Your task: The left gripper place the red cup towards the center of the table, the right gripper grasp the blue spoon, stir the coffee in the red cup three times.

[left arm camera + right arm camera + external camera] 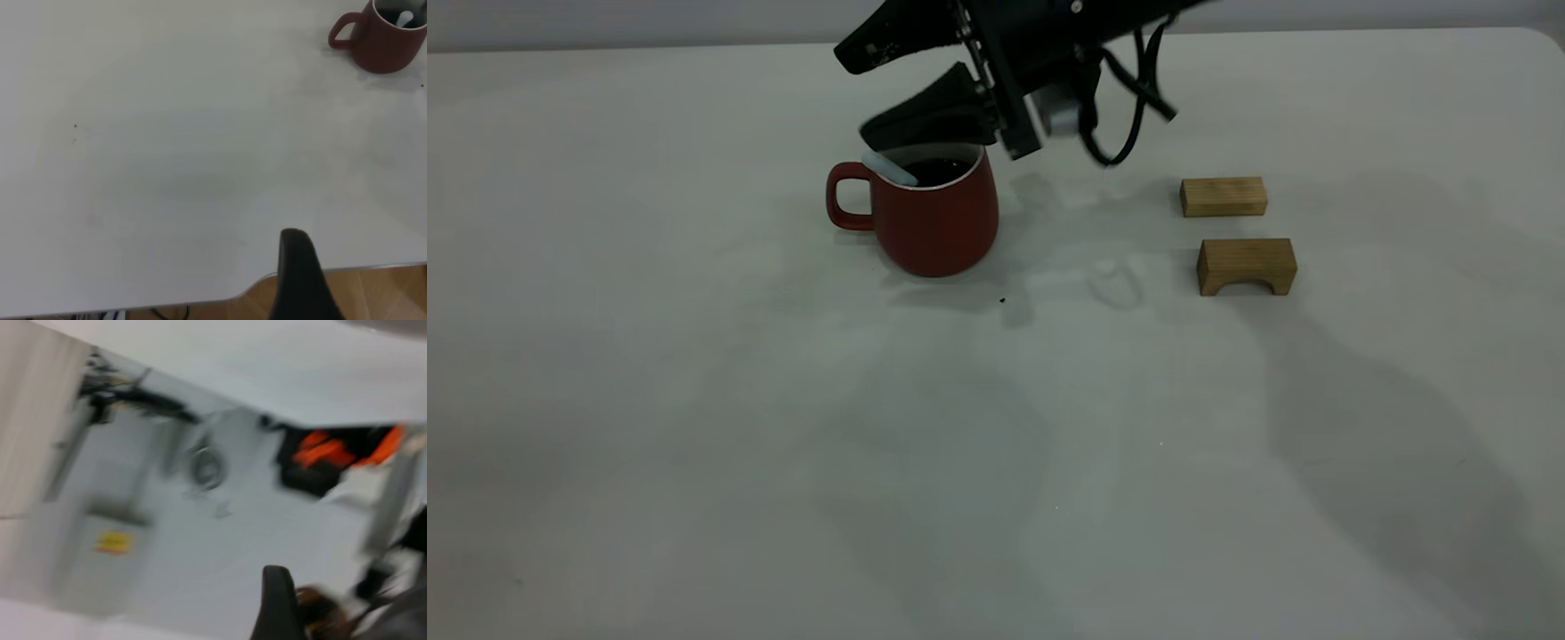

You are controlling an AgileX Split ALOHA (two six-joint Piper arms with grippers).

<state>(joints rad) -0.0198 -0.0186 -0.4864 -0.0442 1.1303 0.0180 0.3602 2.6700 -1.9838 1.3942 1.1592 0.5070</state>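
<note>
The outside view shows the most. The red cup (pixel 935 213) stands upright on the white tabletop (pixel 694 400), a bit left of the middle and toward the far side. Its loop handle points to the left. The cup is dark red, wider at the bottom, with a white rim, and dark coffee (pixel 941 170) fills it. The pale blue handle of the blue spoon (pixel 889 169) leans on the rim on the handle side, with its other end down in the coffee.

The right pincer (pixel 858 93) hangs just above the cup, reaching in from the top right and tilted down to the left. Its two black fingers are spread apart and hold nothing. The lower finger sits right over the rim, close to the spoon.

Two tan wooden blocks (pixel 1224 196) lie well to the right of the cup.

The left wrist view sees the cup (pixel 383 40) far off, with the spoon (pixel 405 18) inside. Only one black finger (pixel 300 277) of the left pincer shows there, over the tabletop edge, so I cannot tell if it is spread or closed.

The right wrist view is a blur.
</note>
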